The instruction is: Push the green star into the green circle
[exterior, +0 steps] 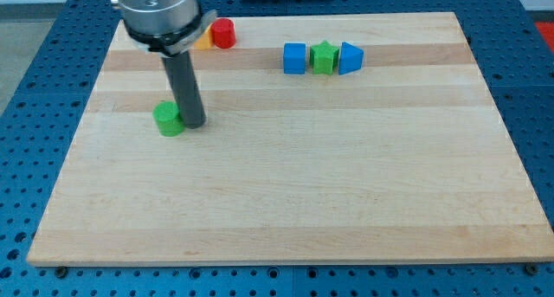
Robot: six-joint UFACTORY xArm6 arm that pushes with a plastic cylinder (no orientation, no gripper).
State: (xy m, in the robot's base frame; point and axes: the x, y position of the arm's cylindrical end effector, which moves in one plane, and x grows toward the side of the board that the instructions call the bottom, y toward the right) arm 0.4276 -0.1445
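The green star (324,58) sits near the view's top, wedged between a blue cube (295,58) on its left and a blue triangular block (350,58) on its right. The green circle (169,119) lies at the view's left, far from the star. My tip (192,123) rests on the board, touching or almost touching the green circle's right side. The rod rises from there to the arm's grey housing at the view's top left.
A red block (224,33) and a yellow block (203,42), partly hidden by the arm's housing, sit at the view's top left. The wooden board (294,193) lies on a blue perforated table.
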